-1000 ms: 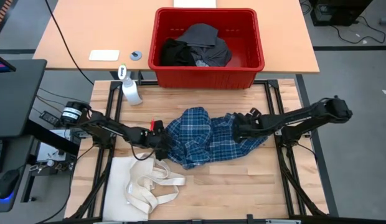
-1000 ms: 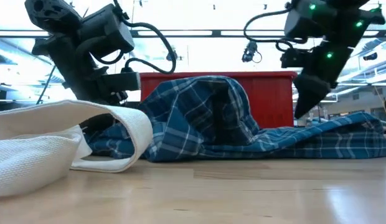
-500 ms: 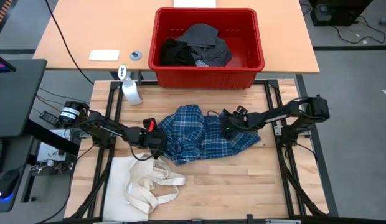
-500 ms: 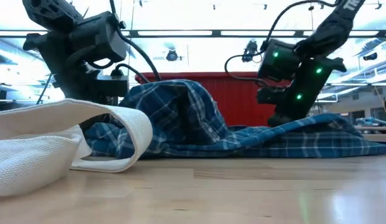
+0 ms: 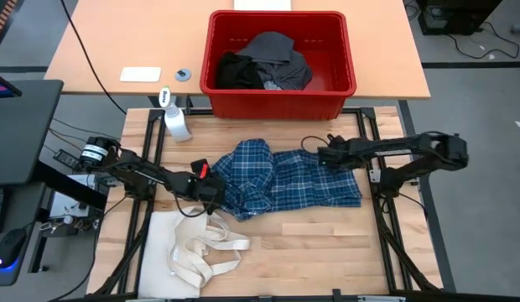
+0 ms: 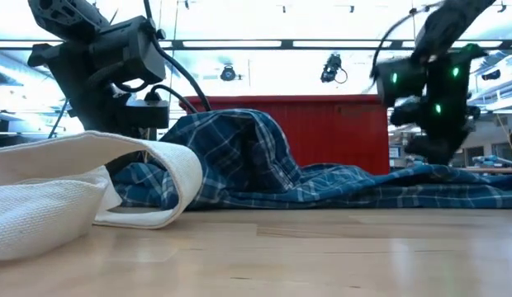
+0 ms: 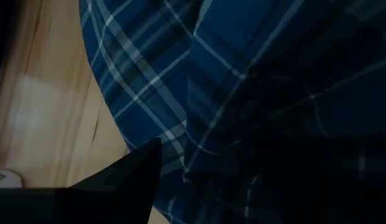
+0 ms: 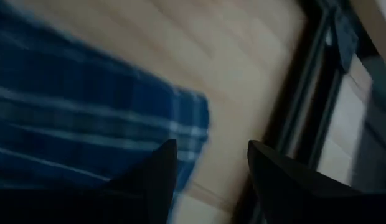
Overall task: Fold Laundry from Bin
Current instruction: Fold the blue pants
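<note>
The blue plaid shirt (image 5: 285, 180) lies bunched on the wooden table, with a raised hump (image 6: 231, 132) at its left end and its right part flat. My left gripper (image 5: 214, 191) stands open at the shirt's left edge. My right gripper (image 5: 320, 154) is open over the shirt's far right edge. In the right wrist view my right gripper (image 8: 208, 180) has only bare wood between its fingers, beside a shirt corner (image 8: 187, 124). The red bin (image 5: 281, 101) beyond the table's far edge holds dark garments (image 5: 264, 63). My left gripper slants down from the table's left into the shirt's bunched left edge (image 7: 180, 143). One finger (image 7: 124, 180) shows bare beside that edge, and the cloth lies over the other and hides it. The shirt rests on the table and is not lifted clear.
A cream tote bag (image 5: 193, 252) lies at the near left, its handle (image 6: 91, 181) looming in the low view. A spray bottle (image 5: 176, 122) stands at the far left corner. Bare wood lies on the near side of the shirt.
My right gripper has swung toward the table's left over the shirt, then back toward the far right edge, still open. The shirt's right part now lies flatter and spread out. Its hump has sunk lower and sits nearer my left gripper, which has tipped slightly.
</note>
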### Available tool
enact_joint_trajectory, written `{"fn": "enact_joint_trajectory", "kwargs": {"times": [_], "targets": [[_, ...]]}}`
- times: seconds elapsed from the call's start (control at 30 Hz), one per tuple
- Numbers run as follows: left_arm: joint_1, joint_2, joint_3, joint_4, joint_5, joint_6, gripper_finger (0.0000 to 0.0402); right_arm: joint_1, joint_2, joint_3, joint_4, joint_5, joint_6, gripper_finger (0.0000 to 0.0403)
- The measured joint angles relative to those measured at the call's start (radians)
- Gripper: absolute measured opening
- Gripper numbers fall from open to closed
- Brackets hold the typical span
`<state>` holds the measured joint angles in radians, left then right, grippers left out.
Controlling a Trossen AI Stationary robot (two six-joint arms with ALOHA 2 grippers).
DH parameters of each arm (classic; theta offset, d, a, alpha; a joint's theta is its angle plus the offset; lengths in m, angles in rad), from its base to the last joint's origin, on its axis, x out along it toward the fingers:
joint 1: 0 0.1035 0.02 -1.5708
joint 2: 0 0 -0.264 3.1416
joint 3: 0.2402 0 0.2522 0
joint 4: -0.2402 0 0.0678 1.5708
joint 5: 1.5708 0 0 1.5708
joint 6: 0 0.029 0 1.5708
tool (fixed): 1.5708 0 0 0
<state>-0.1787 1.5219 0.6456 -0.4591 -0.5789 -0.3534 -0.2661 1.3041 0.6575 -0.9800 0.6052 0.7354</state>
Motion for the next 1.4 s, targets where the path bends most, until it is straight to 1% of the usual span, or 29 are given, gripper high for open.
{"fn": "enact_joint_trajectory", "kwargs": {"times": [0.07, 0.13, 0.2, 0.27, 0.33, 0.4, 0.5, 0.6, 0.67, 0.73, 0.83, 0.9, 0.97, 1.0, 1.1, 1.2, 1.3, 1.4], "targets": [[0.0, 0.0, 0.0, 0.0, -0.001, 0.0, 0.0272, 0.043, -0.054, 0.015, 0.062, -0.005, -0.013, 0.0204], [0.0, -0.008, 0.0, -0.008, 0.0, 0.0, 0.0272, 0.092, -0.095, 0.014, 0.201, -0.047, -0.082, 0.0204], [0.001, -0.018, -0.003, -0.037, 0.001, 0.003, 0.0272, 0.136, -0.117, 0.004, 0.363, -0.132, -0.18, 0.0204], [0.001, -0.038, -0.003, -0.069, 0.002, 0.011, 0.0272, 0.174, -0.116, -0.006, 0.48, -0.226, -0.283, 0.0204], [0.001, -0.061, -0.004, -0.141, 0.004, 0.017, 0.0272, 0.205, -0.096, -0.016, 0.528, -0.309, -0.34, 0.0204], [0.001, -0.081, -0.004, -0.2, -0.002, 0.016, 0.0272, 0.224, -0.062, -0.028, 0.531, -0.374, -0.352, 0.0204], [0.006, -0.107, -0.004, -0.302, -0.049, 0.004, 0.0272, 0.244, 0.008, -0.057, 0.535, -0.42, -0.334, 0.0204], [0.022, -0.113, -0.004, -0.366, -0.091, -0.031, 0.0272, 0.26, 0.097, -0.078, 0.512, -0.455, -0.297, 0.0204], [0.033, -0.114, -0.002, -0.35, -0.096, -0.035, 0.0272, 0.271, 0.138, -0.072, 0.47, -0.464, -0.252, 0.0204], [0.036, -0.114, -0.003, -0.346, -0.097, -0.036, 0.0272, 0.285, 0.154, -0.063, 0.41, -0.46, -0.173, 0.0204], [0.036, -0.114, -0.002, -0.318, -0.097, -0.037, 0.0272, 0.31, 0.138, -0.054, 0.225, -0.465, 0.01, 0.0204], [0.035, -0.114, -0.001, -0.307, -0.097, -0.038, 0.0272, 0.319, 0.114, -0.043, 0.039, -0.51, 0.148, 0.0204], [0.034, -0.114, -0.001, -0.302, -0.097, -0.038, 0.0272, 0.322, 0.09, -0.024, -0.124, -0.533, 0.229, 0.0204], [0.032, -0.114, -0.001, -0.301, -0.095, -0.038, 0.0272, 0.326, 0.068, -0.003, -0.16, -0.519, 0.247, 0.0204], [0.027, -0.114, -0.001, -0.27, -0.088, -0.017, 0.0272, 0.351, 0.014, 0.028, -0.182, -0.433, 0.246, 0.0204], [0.016, -0.127, -0.001, -0.233, -0.088, 0.016, 0.0272, 0.368, -0.042, 0.067, -0.122, -0.363, 0.225, 0.0204], [0.002, -0.133, 0.005, -0.181, -0.085, 0.058, 0.0272, 0.377, -0.072, 0.083, -0.135, -0.334, 0.21, 0.0204], [-0.019, -0.146, 0.023, -0.185, -0.061, 0.072, 0.0272, 0.382, -0.103, 0.093, -0.089, -0.313, 0.18, 0.0204]]}}
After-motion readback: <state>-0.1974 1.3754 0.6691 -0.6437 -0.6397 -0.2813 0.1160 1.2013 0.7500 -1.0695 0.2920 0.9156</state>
